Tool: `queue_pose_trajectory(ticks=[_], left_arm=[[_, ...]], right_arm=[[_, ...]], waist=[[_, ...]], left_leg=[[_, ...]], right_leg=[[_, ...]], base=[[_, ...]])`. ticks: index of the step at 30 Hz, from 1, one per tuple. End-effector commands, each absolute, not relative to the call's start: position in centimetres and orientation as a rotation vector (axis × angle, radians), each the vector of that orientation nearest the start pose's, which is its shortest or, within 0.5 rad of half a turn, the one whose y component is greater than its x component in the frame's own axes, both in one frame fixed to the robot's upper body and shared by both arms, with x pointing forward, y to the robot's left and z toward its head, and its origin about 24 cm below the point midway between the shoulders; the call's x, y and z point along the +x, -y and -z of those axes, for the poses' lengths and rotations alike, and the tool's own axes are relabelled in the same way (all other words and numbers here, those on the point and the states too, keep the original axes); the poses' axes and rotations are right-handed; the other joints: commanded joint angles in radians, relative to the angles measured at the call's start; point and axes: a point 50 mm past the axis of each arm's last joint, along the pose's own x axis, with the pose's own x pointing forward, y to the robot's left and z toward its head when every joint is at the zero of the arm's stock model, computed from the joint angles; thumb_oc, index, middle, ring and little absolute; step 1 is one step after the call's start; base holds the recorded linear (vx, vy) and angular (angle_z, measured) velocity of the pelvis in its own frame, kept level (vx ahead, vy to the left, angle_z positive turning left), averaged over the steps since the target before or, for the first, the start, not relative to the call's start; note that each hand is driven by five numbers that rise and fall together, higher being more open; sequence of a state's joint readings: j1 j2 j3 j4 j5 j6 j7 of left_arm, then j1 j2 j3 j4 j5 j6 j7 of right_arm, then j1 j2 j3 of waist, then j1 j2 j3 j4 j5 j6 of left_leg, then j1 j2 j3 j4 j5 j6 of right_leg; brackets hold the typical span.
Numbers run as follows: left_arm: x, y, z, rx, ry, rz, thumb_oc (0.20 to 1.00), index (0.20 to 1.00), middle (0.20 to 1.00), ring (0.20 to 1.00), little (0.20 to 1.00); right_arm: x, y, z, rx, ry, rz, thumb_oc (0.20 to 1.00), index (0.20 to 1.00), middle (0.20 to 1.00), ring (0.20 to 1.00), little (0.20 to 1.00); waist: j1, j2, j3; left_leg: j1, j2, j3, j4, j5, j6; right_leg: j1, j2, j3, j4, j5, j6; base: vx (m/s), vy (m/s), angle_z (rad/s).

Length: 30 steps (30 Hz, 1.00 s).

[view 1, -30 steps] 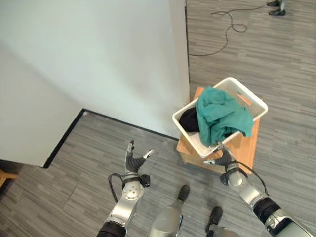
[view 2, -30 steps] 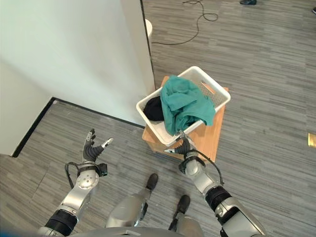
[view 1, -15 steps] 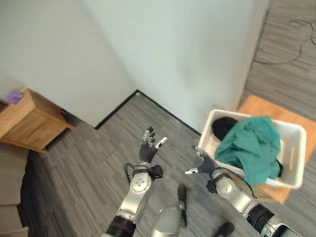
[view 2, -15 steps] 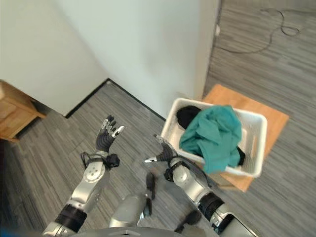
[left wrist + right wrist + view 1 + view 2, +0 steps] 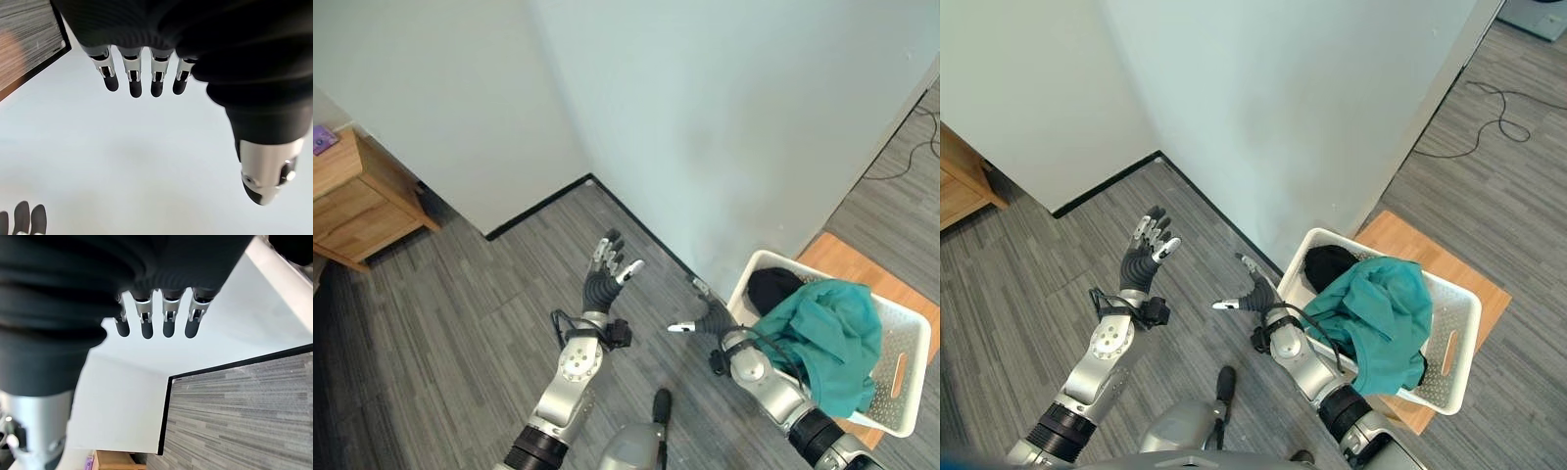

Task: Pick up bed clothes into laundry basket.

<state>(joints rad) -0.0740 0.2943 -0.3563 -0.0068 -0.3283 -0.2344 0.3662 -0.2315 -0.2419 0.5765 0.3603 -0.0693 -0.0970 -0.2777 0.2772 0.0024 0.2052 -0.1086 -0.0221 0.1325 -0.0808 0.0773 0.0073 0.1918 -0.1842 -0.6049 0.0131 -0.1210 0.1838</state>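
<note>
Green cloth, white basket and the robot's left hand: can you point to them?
green cloth (image 5: 1376, 318), right eye view, middle of the heap
white basket (image 5: 1459, 343), right eye view, side wall
left hand (image 5: 603, 282), left eye view, palm

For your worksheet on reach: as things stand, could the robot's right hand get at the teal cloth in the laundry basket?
Probably yes. The right hand is open and holds nothing, just beside the white laundry basket, and the teal cloth lies heaped on top with nothing between them.
</note>
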Motion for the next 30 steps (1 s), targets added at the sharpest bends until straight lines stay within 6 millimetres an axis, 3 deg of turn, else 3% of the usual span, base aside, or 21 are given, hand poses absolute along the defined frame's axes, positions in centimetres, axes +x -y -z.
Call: queue_pose_trajectory(ticks=[1,2,3,5,7,8,9,10,11,13,14,15,18,19,21,22,23,24,25,28,30], left_arm=[[24.9,-13.3,-9.5,-0.079,0.375,-0.054,1.0,1.0,1.0,1.0,1.0],[24.8,-13.6,-9.6,-0.071,0.398,-0.105,1.0,1.0,1.0,1.0,1.0],[24.9,-13.6,-9.6,-0.07,0.404,-0.133,1.0,1.0,1.0,1.0,1.0],[24.8,-14.0,-9.1,-0.05,0.389,-0.173,1.0,1.0,1.0,1.0,1.0],[24.7,-14.4,-8.8,-0.029,0.39,-0.211,1.0,1.0,1.0,1.0,1.0],[24.6,-14.6,-8.4,0.033,0.389,-0.227,1.0,1.0,1.0,1.0,1.0],[24.6,-14.6,-8.4,0.033,0.389,-0.227,1.0,1.0,1.0,1.0,1.0],[24.9,-14.6,-8.4,0.05,0.388,-0.228,1.0,1.0,1.0,1.0,1.0],[25.2,-14.8,-8.5,0.067,0.396,-0.226,1.0,1.0,1.0,1.0,1.0],[25.1,-15.2,-8.7,0.07,0.403,-0.227,1.0,1.0,1.0,1.0,1.0],[25.1,-15.7,-8.8,0.079,0.418,-0.26,1.0,1.0,1.0,1.0,1.0],[24.5,-19.3,-9.0,0.11,0.421,-0.362,1.0,1.0,1.0,1.0,1.0],[23.4,-20.5,-9.5,0.096,0.438,-0.416,1.0,1.0,1.0,1.0,1.0],[22.5,-21.2,-8.9,0.079,0.402,-0.437,1.0,1.0,1.0,1.0,1.0],[22.3,-21.4,-8.4,0.024,0.367,-0.443,1.0,1.0,1.0,1.0,1.0],[22.3,-21.5,-8.4,0.024,0.367,-0.443,1.0,1.0,1.0,1.0,1.0],[21.9,-22.0,-8.6,-0.013,0.363,-0.418,1.0,1.0,1.0,1.0,1.0],[21.9,-22.2,-8.9,-0.052,0.365,-0.378,1.0,1.0,1.0,1.0,1.0],[21.9,-22.3,-9.0,-0.04,0.36,-0.36,1.0,1.0,1.0,1.0,1.0],[22.0,-22.7,-9.5,-0.022,0.363,-0.326,1.0,1.0,1.0,1.0,1.0],[22.1,-22.8,-10.5,0.001,0.4,-0.308,1.0,1.0,1.0,1.0,1.0]], right_arm=[[27.0,6.9,-5.5,-0.37,0.253,-0.308,1.0,1.0,1.0,1.0,1.0],[27.1,6.7,-7.2,-0.384,0.353,-0.3,1.0,1.0,1.0,1.0,1.0],[27.3,6.4,-7.9,-0.375,0.384,-0.29,1.0,1.0,1.0,1.0,1.0],[27.5,6.1,-9.0,-0.378,0.44,-0.277,1.0,1.0,1.0,1.0,1.0],[27.5,6.0,-9.8,-0.373,0.479,-0.251,1.0,1.0,1.0,1.0,1.0],[27.2,6.6,-10.2,-0.337,0.494,-0.228,1.0,1.0,1.0,1.0,1.0],[27.2,6.6,-10.2,-0.337,0.494,-0.228,1.0,1.0,1.0,1.0,1.0],[27.4,7.2,-10.6,-0.333,0.505,-0.203,1.0,1.0,1.0,1.0,1.0],[27.5,7.7,-10.6,-0.33,0.5,-0.181,1.0,1.0,1.0,1.0,1.0],[27.3,7.9,-10.8,-0.32,0.505,-0.188,1.0,1.0,1.0,1.0,1.0],[27.3,7.5,-10.9,-0.315,0.511,-0.212,1.0,1.0,1.0,1.0,1.0],[27.5,10.1,-19.5,-0.176,0.744,-0.179,1.0,1.0,1.0,1.0,1.0],[25.5,10.4,-18.1,-0.162,0.694,-0.306,1.0,1.0,1.0,1.0,1.0],[25.0,11.1,-18.4,-0.194,0.698,-0.336,1.0,1.0,1.0,1.0,1.0],[25.6,11.5,-17.2,-0.245,0.638,-0.305,1.0,1.0,1.0,1.0,1.0],[25.6,11.5,-17.2,-0.245,0.638,-0.306,1.0,1.0,1.0,1.0,1.0],[25.8,11.1,-17.5,-0.239,0.651,-0.282,1.0,1.0,1.0,1.0,1.0],[26.1,11.3,-17.3,-0.217,0.636,-0.256,1.0,1.0,1.0,1.0,1.0],[26.2,11.7,-17.0,-0.202,0.618,-0.237,1.0,1.0,1.0,1.0,1.0],[26.6,12.8,-15.7,-0.185,0.551,-0.171,1.0,1.0,1.0,1.0,1.0],[26.6,13.0,-14.8,-0.167,0.511,-0.156,1.0,1.0,1.0,1.0,1.0]], waist=[[0.034,0.009,0.0],[0.016,0.037,0.001],[0.003,0.045,0.0],[-0.016,0.053,0.011],[-0.034,0.062,0.024],[-0.086,0.054,0.02],[-0.086,0.056,0.02],[-0.111,0.058,0.018],[-0.134,0.061,0.017],[-0.135,0.056,0.014],[-0.14,0.058,0.018],[-0.137,0.022,0.005],[-0.134,0.012,0.001],[-0.139,0.008,0.017],[-0.177,-0.01,0.025],[-0.173,-0.011,0.025],[-0.194,-0.025,0.037],[-0.198,-0.038,0.025],[-0.206,-0.043,0.011],[-0.249,-0.048,-0.028],[-0.252,-0.041,-0.051]], left_leg=[[0.048,-0.029,-0.121,-0.004,-0.082,0.034],[0.04,-0.026,-0.211,-0.006,-0.046,0.046],[0.046,-0.022,-0.263,-0.006,-0.041,0.04],[0.055,-0.025,-0.352,-0.006,-0.031,0.023],[0.056,-0.03,-0.458,-0.006,-0.028,0.009],[0.072,-0.066,-0.589,-0.006,-0.019,-0.008],[0.069,-0.064,-0.59,-0.006,-0.016,-0.009],[0.071,-0.076,-0.656,-0.006,-0.008,-0.017],[0.071,-0.081,-0.689,-0.006,-0.007,-0.032],[0.064,-0.086,-0.71,-0.004,-0.01,-0.041],[0.064,-0.082,-0.721,0.001,-0.009,-0.059],[0.039,-0.056,-0.716,-0.006,-0.002,-0.091],[0.001,-0.043,-0.705,-0.006,0.021,-0.107],[-0.047,-0.021,-0.596,-0.006,0.03,-0.105],[-0.031,0.065,-0.164,0.009,-0.024,-0.067],[-0.03,0.066,-0.159,0.008,-0.024,-0.067],[0.012,0.103,0.031,0.143,-0.107,-0.052],[0.045,0.088,0.016,0.221,-0.18,-0.048],[0.066,0.099,0.036,0.253,-0.197,-0.045],[0.165,0.194,0.2,0.215,-0.197,-0.057],[0.217,0.214,0.23,0.173,-0.22,-0.083]], right_leg=[[-0.11,-0.085,0.048,0.382,0.073,-0.027],[-0.216,-0.035,0.157,0.498,0.095,-0.059],[-0.278,0.028,0.262,0.523,0.049,-0.076],[-0.324,0.124,0.438,0.46,-0.018,-0.083],[-0.335,0.161,0.605,0.357,-0.039,-0.106],[-0.328,0.245,0.869,0.239,-0.014,-0.111],[-0.328,0.246,0.869,0.233,-0.007,-0.11],[-0.33,0.284,0.995,0.213,0.007,-0.104],[-0.314,0.287,1.061,0.176,0.018,-0.097],[-0.275,0.262,1.066,0.124,0.021,-0.106],[-0.27,0.246,1.032,0.103,0.032,-0.111],[-0.256,0.219,0.977,0.027,0.082,-0.103],[-0.224,0.207,0.928,-0.075,0.114,-0.112],[-0.204,0.194,0.857,-0.1,0.101,-0.123],[-0.207,0.134,0.727,-0.1,0.103,-0.104],[-0.209,0.135,0.733,-0.1,0.105,-0.104],[-0.215,0.094,0.627,-0.1,0.127,-0.107],[-0.201,0.076,0.557,-0.1,0.126,-0.121],[-0.19,0.067,0.507,-0.1,0.122,-0.127],[-0.161,0.039,0.356,-0.1,0.097,-0.128],[-0.134,0.028,0.273,-0.098,0.077,-0.121]], base=[[0.06,0.085,1.6],[0.02,0.002,2.11],[0.07,-0.055,2.37],[0.14,-0.173,1.89],[0.18,-0.306,1.78],[0.18,-0.289,1.9],[0.18,-0.294,2.32],[0.05,-0.214,2.61],[0.06,-0.322,2.37],[0.0,-0.213,1.71],[-0.02,-0.465,1.81],[-0.02,-0.635,1.33],[-0.09,-0.451,0.57],[-0.16,-0.305,0.1],[-0.2,-0.227,0.4],[-0.3,-0.198,2.31],[-0.29,-0.284,2.94],[-0.31,-0.349,2.56],[-0.12,-0.224,1.18],[-0.07,-0.053,1.63],[-0.01,0.042,2.2]])
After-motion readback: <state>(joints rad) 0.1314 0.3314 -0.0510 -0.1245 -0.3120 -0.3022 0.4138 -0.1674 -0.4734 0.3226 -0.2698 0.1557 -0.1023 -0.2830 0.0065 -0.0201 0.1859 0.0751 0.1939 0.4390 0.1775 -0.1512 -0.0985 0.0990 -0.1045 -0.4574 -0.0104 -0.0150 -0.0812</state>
